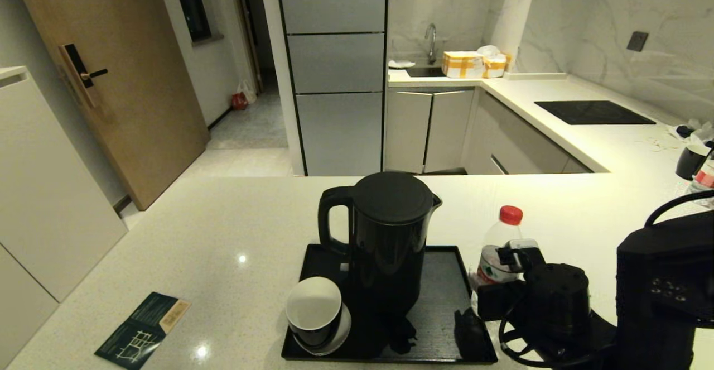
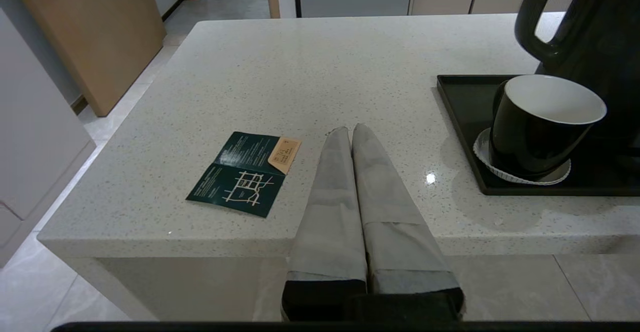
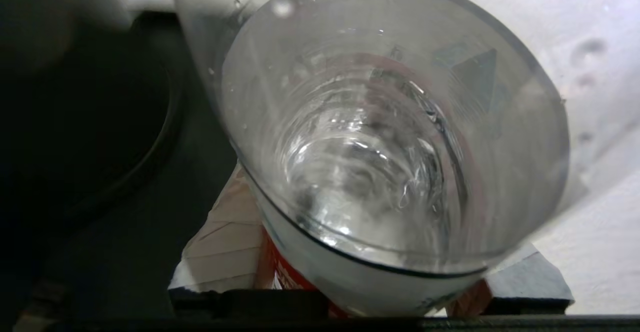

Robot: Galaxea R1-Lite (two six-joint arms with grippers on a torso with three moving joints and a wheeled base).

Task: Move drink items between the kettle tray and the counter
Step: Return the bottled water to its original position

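You will find the right hand [image 1: 493,280] at the right edge of the tray [image 1: 446,269], clamped around the lower body of the water bottle [image 1: 498,247]. The bottle stands upright with its red cap on top, just off the tray's right rim, over the bench [image 1: 195,230]. In the right wrist view the clear bottle [image 3: 380,161] fills the frame, with a padded finger [image 3: 225,252] pressed against its red label; you cannot tell from these views whether the bottle's base rests on the bench.

The kettle [image 1: 385,236] stands upright on the tray, handle toward the robot's left, lid shut. The black cup [image 1: 314,311], white inside, sits on a white saucer [image 1: 340,331] at the tray's front left corner, just beside the kettle.

The left hand [image 2: 348,130] hovers at the near edge of the bench with its fingers pressed together, holding nothing. A dark green leaflet [image 2: 244,172] lies flat on the bench near it, well apart from the tray.
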